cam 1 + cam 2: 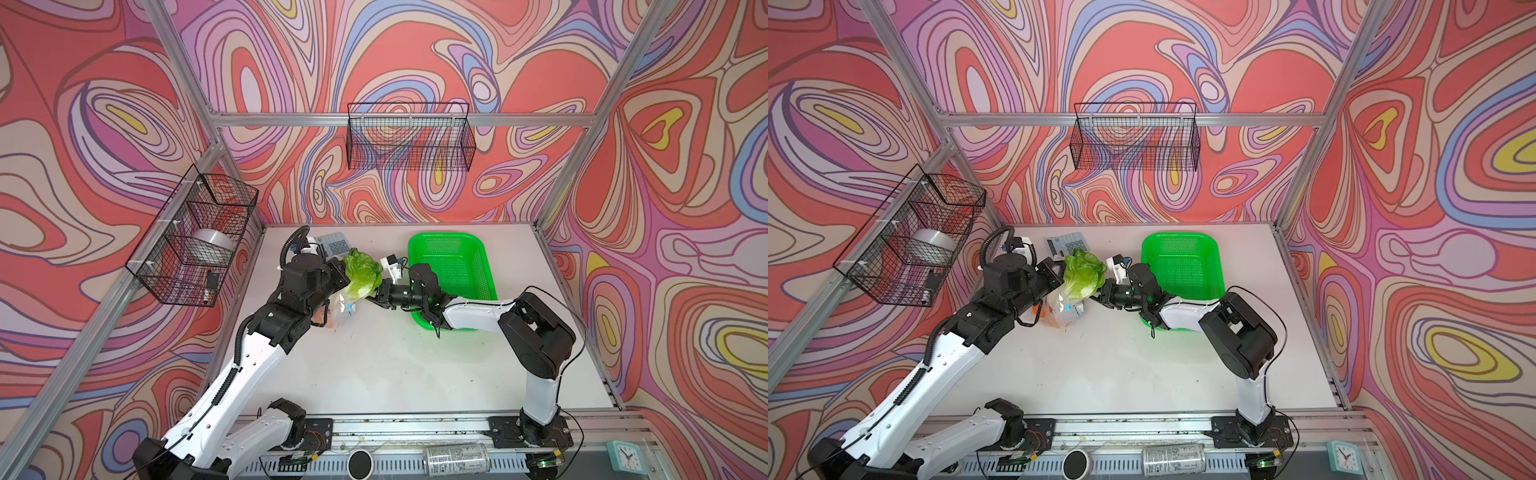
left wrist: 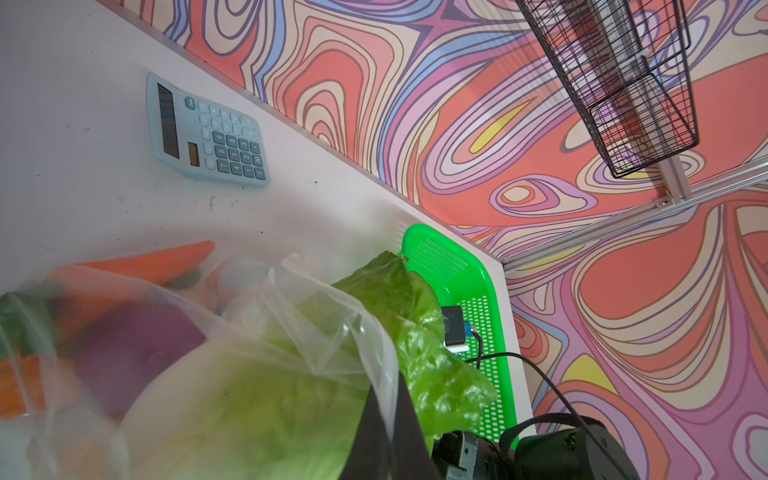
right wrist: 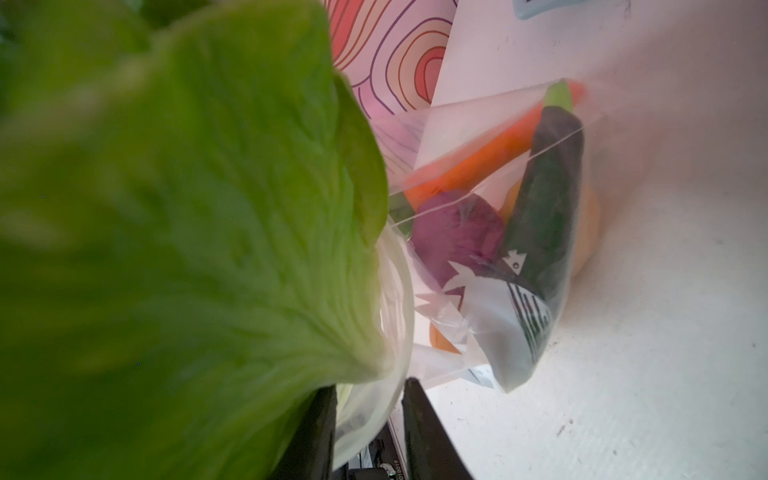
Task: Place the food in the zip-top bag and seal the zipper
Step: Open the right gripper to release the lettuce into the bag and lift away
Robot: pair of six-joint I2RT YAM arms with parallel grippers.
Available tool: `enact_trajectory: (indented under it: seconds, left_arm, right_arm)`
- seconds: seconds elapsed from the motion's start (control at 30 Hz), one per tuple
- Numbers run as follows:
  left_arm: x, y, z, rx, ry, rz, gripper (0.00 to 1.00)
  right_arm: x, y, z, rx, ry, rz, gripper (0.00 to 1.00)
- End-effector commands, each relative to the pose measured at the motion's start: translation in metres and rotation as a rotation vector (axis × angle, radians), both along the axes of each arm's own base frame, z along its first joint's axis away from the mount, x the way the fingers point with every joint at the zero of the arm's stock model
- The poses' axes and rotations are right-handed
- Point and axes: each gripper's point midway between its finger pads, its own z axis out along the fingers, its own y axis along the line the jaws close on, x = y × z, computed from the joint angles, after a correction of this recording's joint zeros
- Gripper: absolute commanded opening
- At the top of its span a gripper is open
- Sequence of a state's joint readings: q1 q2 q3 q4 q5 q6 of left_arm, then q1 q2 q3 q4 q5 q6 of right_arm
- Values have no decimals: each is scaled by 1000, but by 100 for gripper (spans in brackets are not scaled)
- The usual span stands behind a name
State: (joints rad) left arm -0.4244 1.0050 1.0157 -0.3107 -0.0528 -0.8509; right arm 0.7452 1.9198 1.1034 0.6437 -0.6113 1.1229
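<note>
White tabletop [image 1: 395, 365] is carrying the zip-top bag [image 3: 498, 324], its rim being pinched by the closed left gripper [image 1: 1059, 277], while the right gripper [image 3: 370, 432] is straddling the rim beside the napa cabbage [image 1: 362, 277] sitting half inside the mouth, grip unclear, so the jutting leaves are probably risking snagging the film and blocking the zipper [image 1: 352, 308].

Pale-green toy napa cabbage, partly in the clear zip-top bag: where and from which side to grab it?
I'd take the leafy green top of the pale-green toy napa cabbage, approaching from the green perforated plastic basket side. Its white base is already inside the clear zip-top bag, and the left gripper crowds the far side, so only the leaves are exposed.
</note>
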Motion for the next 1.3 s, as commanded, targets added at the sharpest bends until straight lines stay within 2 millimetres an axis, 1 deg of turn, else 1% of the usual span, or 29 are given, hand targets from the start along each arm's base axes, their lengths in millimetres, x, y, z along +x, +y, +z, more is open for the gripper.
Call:
enact_trajectory:
  seconds: [0.0,0.1,0.13,0.2,0.23,0.33,0.37,0.43,0.57,0.6,0.63,0.7,0.77,0.83,0.9,1.03,1.13,1.27]
  left_arm:
    - [-3,-2,14,-51,-43,-5,0]
    - [-3,-2,13,-56,-38,-5,0]
    - [-3,-3,12,-59,-36,-5,0]
    - [-3,-4,11,-63,-30,-7,0]
    - [0,-5,17,-75,-55,-9,0]
    - [0,-5,17,-75,-53,-11,0]
    - [-1,-4,16,-72,-52,-7,0]
    - [-2,-2,16,-66,-53,-2,0]
    - [-3,3,19,-46,-68,16,0]
    - [-5,5,14,-33,-51,23,0]
    - [-6,6,14,-28,-51,25,0]
    - [-6,8,15,-20,-54,32,0]
    - [-6,9,17,-14,-58,33,0]
    - [-6,9,20,-10,-66,32,0]
    - [-5,9,21,-6,-68,30,0]
    - [-4,4,20,-16,-62,14,0]
    - [-4,3,17,-17,-54,7,0]
    - [-5,6,17,-8,-52,17,0]
  right_arm:
    - [-6,15,9,51,-1,47,29]
    - [-10,21,3,15,8,63,34]
    - [-11,22,2,11,7,61,33]
    - [-11,22,2,26,17,57,27]
    - [-9,22,3,37,21,51,23]
    - [-10,23,8,61,18,55,5]
    - [-10,23,9,64,19,55,0]
    - [-10,21,12,65,13,51,0]
    - [-9,14,12,27,-6,34,0]
    - [-9,13,12,17,-9,33,0]
    - [-9,10,13,6,-15,31,0]
    - [-8,3,14,-24,-23,23,0]
    - [-4,-9,17,-63,-37,-2,0]
    - [-2,-20,23,-106,-62,-23,0]
    - [-2,-31,35,-146,-103,-42,0]
    - [0,-43,56,-196,-161,-71,0]
    - [5,-54,65,-208,-176,-102,0]
    - [10,-68,78,-234,-216,-134,0]
